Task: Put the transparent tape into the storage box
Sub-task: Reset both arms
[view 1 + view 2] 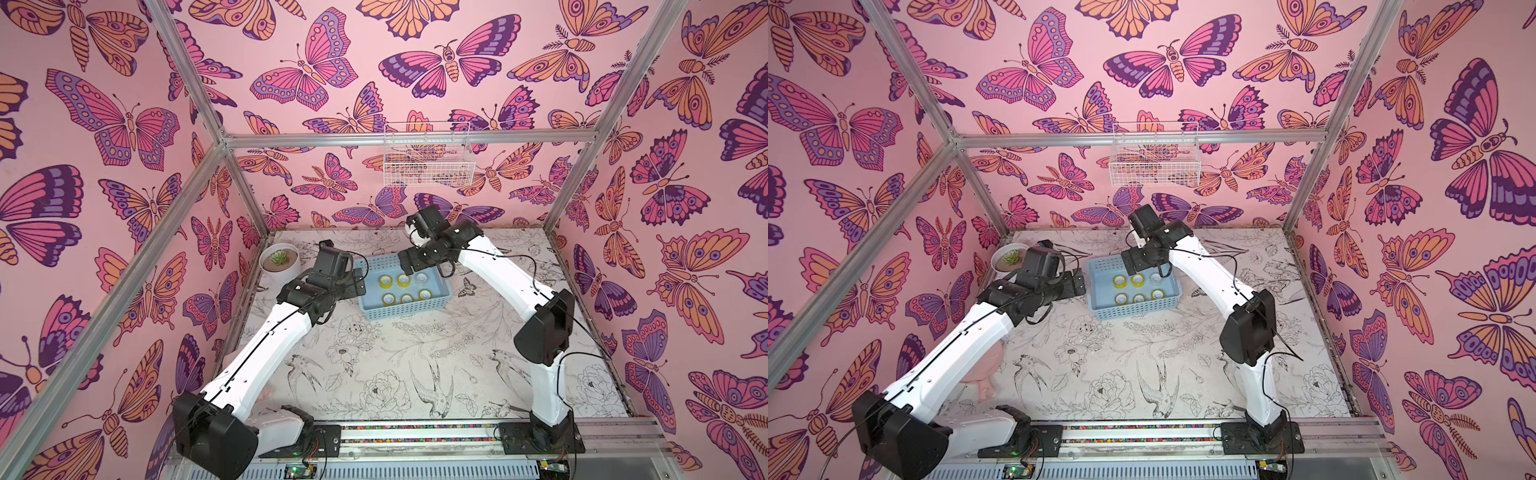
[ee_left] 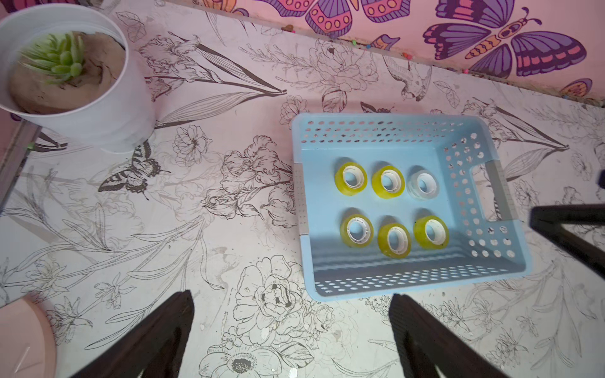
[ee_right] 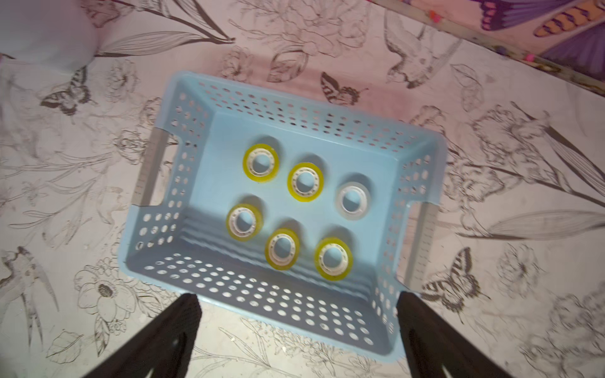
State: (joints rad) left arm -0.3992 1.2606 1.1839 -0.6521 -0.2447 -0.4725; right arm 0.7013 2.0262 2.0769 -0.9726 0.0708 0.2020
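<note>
All 6 tape rolls lie flat on the floor of the blue basket, in 2 rows of 3. Five are yellowish and 1 is a clear roll at a row's end. Left gripper has its fingers spread wide w/ nothing btwn them, just beside the basket. Right gripper is also spread wide and empty, over the basket's edge. A white plant pot stands well apart.
</note>
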